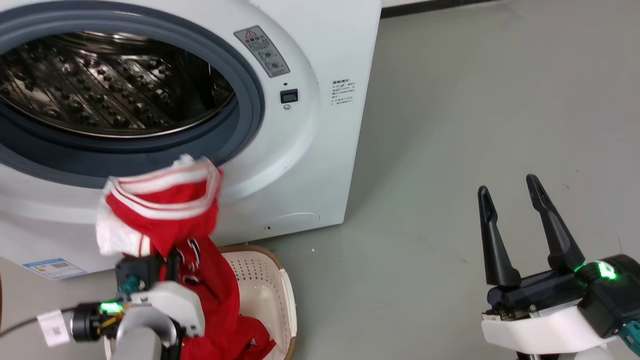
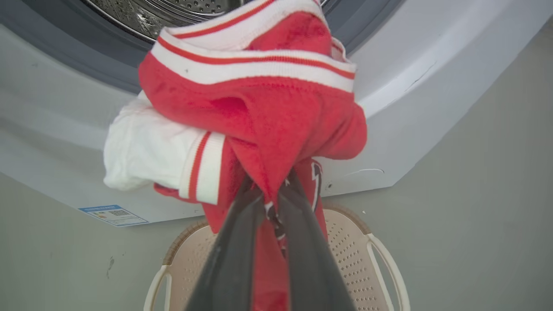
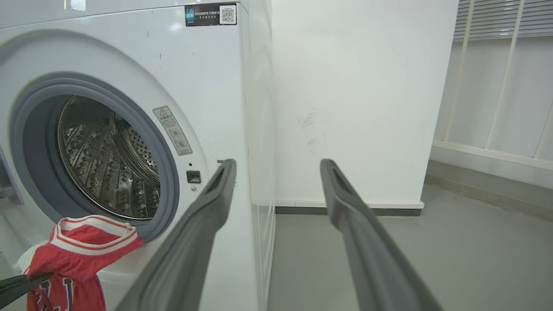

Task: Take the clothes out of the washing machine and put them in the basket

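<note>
over the basket [image 1: 265, 252], left gripper [image 2: 270, 185] pinches the red jersey [image 1: 165, 210]. right gripper [image 1: 506, 184] gapes wide. washing machine [image 1: 320, 165] stickers [image 1: 262, 51] unreadable.

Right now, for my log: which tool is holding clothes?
The left tool, shut on the red jersey over the basket; the right tool stands open, holding nothing.

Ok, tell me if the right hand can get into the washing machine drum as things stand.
Probably yes: the right hand is open and empty, the drum mouth gapes, with just the jersey hanging by its lower rim.
</note>
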{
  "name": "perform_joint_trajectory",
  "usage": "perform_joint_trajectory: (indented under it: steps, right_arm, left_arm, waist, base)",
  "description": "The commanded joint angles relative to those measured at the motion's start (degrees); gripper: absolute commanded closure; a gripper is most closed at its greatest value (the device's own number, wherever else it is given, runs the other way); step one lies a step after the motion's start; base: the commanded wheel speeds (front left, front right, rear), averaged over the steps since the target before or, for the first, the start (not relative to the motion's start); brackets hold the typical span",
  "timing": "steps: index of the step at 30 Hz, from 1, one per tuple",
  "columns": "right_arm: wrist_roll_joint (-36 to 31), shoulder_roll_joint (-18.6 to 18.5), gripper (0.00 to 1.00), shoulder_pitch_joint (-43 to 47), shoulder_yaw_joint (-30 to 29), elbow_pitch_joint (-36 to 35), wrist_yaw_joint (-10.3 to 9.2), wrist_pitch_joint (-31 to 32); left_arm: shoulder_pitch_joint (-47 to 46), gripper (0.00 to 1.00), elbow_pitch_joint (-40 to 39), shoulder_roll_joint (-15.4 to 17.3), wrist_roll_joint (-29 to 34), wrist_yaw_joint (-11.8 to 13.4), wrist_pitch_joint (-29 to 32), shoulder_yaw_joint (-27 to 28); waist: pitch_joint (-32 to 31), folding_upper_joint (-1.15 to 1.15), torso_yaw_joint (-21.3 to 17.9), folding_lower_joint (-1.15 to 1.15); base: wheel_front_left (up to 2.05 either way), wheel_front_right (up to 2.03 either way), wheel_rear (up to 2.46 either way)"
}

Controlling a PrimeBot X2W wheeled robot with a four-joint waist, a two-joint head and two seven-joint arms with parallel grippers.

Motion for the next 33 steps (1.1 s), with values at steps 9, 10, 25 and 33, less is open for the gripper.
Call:
perform_joint_trajectory:
  steps: [9, 10, 25, 33]
  right_arm:
    - [-0.6, 0.0, 0.0, 2.0, -0.1, -0.1, -0.04, -0.1]
    - [-0.6, 0.0, 0.0, 2.0, -0.1, -0.2, -0.04, -0.1]
    - [0.1, 0.0, 0.0, -4.6, 0.8, -2.1, -0.04, -0.1]
    - [0.8, 0.0, 0.0, -8.6, 0.9, -3.3, -0.04, -0.1]
  left_arm:
    - [7.5, 1.0, -0.5, -1.3, 1.5, -1.4, -0.1, -1.7]
    - [7.7, 1.0, -0.1, -1.4, 1.2, -1.6, -0.2, -1.6]
    - [-0.4, 1.0, 13.9, 0.9, 2.8, -2.8, -0.1, -3.8]
    - [-8.6, 1.0, 24.6, 2.6, 4.0, -2.4, 0.9, -5.4]
  waist:
    - [-1.8, 0.0, 0.9, 0.0]
    - [-1.6, 0.0, 0.9, 0.0]
    - [10.3, 0.0, -0.7, 0.0]
    - [18.6, 0.0, -1.4, 0.0]
  base:
    - [0.0, 0.0, 0.0]
    - [0.0, 0.0, 0.0]
    - [0.0, 0.0, 0.0]
    - [0.0, 0.0, 0.0]
